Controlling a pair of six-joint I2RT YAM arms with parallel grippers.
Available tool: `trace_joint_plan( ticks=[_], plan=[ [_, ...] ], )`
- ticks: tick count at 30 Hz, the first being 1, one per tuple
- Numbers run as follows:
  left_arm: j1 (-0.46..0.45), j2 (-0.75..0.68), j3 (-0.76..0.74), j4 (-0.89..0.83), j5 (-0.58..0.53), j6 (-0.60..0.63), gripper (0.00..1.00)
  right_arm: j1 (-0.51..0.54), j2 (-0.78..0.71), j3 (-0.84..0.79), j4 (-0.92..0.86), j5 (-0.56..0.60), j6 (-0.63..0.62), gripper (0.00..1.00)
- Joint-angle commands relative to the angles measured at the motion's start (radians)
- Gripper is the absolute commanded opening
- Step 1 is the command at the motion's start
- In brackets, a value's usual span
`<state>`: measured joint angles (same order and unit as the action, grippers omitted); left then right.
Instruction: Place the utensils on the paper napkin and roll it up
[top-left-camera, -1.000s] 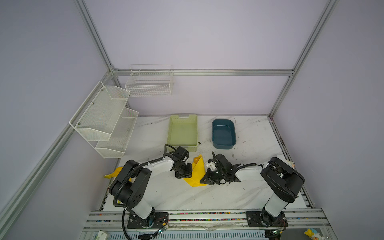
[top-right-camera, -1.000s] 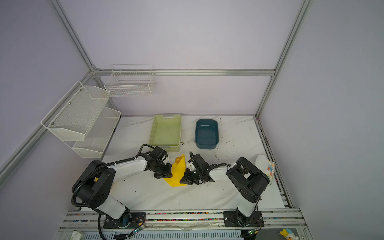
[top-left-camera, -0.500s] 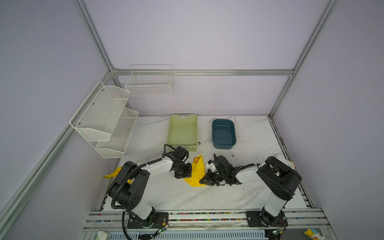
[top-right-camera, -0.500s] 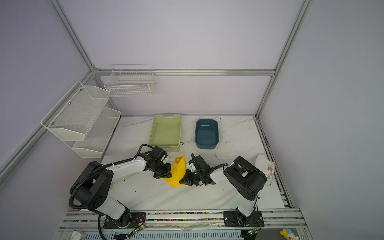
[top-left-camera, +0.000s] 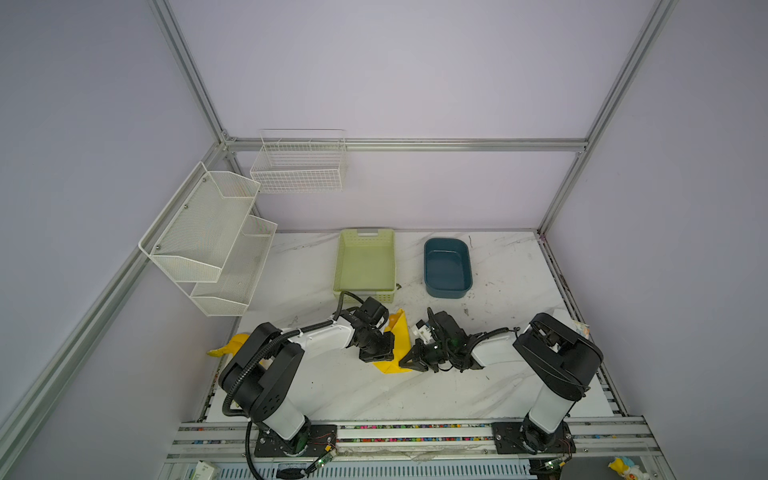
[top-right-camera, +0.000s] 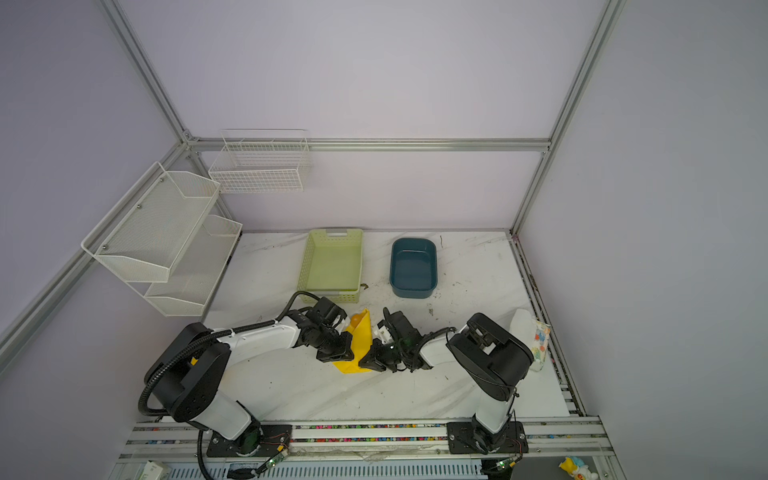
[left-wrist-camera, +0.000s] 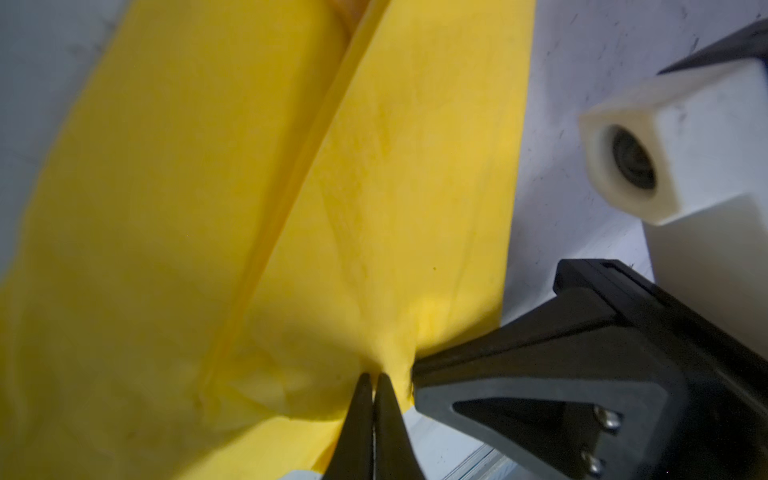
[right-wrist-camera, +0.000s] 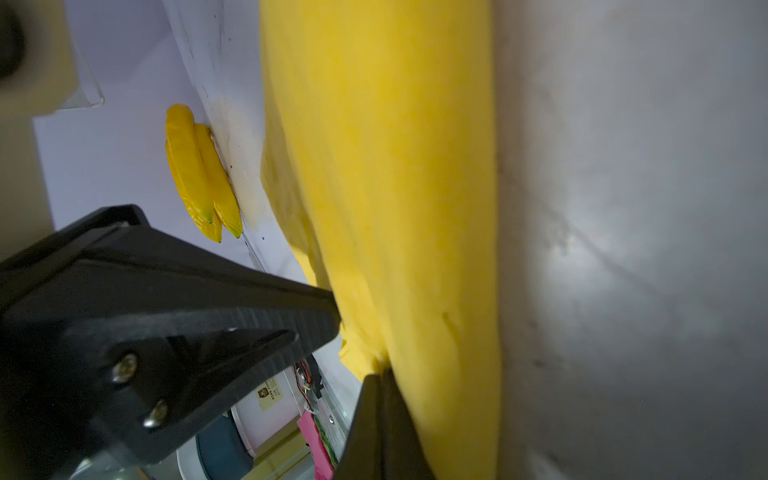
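The paper napkin (top-left-camera: 400, 338) (top-right-camera: 362, 337) lies folded over in a long yellow bundle between my two grippers, in both top views. A bit of orange-tan utensil (top-left-camera: 391, 320) (top-right-camera: 356, 319) (left-wrist-camera: 348, 7) pokes out at its far end; the rest of the utensils are hidden inside. My left gripper (top-left-camera: 377, 355) (left-wrist-camera: 373, 376) is shut, pinching the napkin (left-wrist-camera: 374, 187) at its near end. The right gripper (top-left-camera: 409, 363) (right-wrist-camera: 376, 376) is shut too, its tips nipping the napkin's (right-wrist-camera: 395, 166) edge close beside the left one.
A green basket (top-left-camera: 338, 266) and a dark blue tub (top-left-camera: 428, 266) stand behind the grippers. A yellow banana toy (top-left-camera: 226, 347) (right-wrist-camera: 199, 178) lies at the table's left edge. White wire racks (top-left-camera: 208, 237) hang on the left wall. A crumpled patterned wrapper (top-right-camera: 538, 336) lies far right.
Both grippers keep their pinch on the napkin. The left arm has shifted slightly to the right; the napkin bundle looks the same.
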<state>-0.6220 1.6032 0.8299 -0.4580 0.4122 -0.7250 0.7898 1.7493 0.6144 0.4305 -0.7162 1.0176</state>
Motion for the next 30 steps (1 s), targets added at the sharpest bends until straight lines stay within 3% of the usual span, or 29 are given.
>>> trace_joint_plan(
  ticks=[1,8,16,30],
  plan=[
    [-0.001,0.012,0.033,0.043,0.014,-0.014,0.05,-0.006,0.008,-0.007,0.005,0.003,0.020,0.05],
    [0.000,0.052,0.009,0.004,-0.028,0.007,0.05,-0.007,-0.050,-0.007,0.002,-0.005,0.027,0.12],
    [0.000,0.055,0.005,-0.018,-0.046,0.019,0.05,-0.024,-0.132,-0.056,-0.004,-0.031,0.023,0.12],
    [0.000,0.067,0.021,-0.034,-0.054,0.022,0.05,-0.024,-0.034,-0.068,-0.009,-0.054,-0.028,0.08]
  ],
)
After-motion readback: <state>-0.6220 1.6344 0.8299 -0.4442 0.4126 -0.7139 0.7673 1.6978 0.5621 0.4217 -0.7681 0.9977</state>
